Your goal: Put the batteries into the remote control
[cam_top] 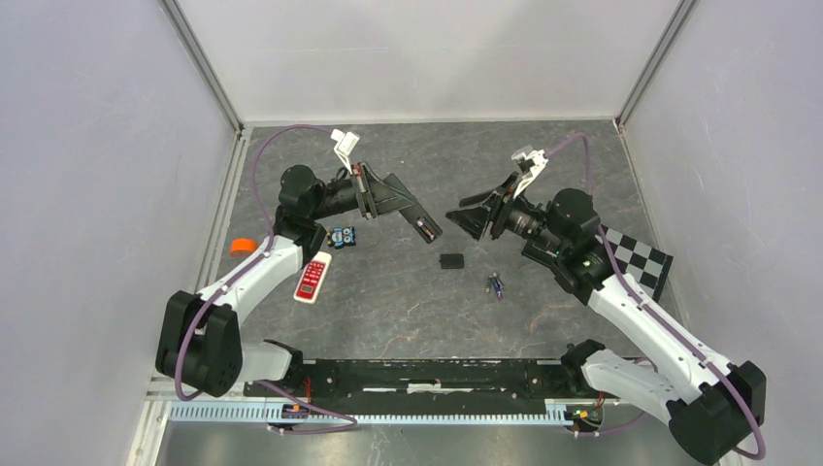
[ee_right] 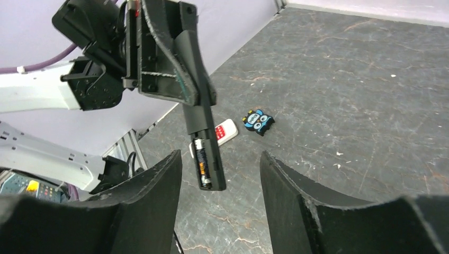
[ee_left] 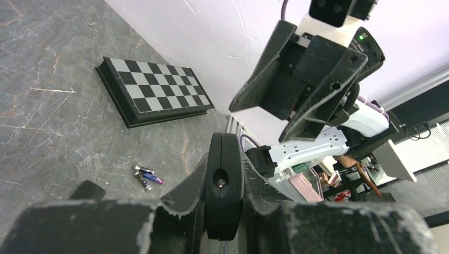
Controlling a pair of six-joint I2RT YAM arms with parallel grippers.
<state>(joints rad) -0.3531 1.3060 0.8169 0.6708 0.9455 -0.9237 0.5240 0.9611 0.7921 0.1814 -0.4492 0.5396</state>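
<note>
Remote [ee_right: 204,153] is held clamped in the left claw [cam_top: 393,199], compartment open with one cell seemingly seated, while loose batteries [cam_top: 496,284] are seen on the counter [cam_top: 388,320] at 4 o'clock, right claw [cam_top: 466,218] wide, empty.

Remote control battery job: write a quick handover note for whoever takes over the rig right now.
Tools: left tool is shut on the black remote, held above the table with its battery bay open. The right tool is open and empty, facing the remote's end.
Done: one cell appears seated in the bay; the slot beside it seems empty.
Table: loose batteries lie near a small black piece, probably the cover.
To do: pick up a loose battery, fill the bay, refit the cover.
</note>
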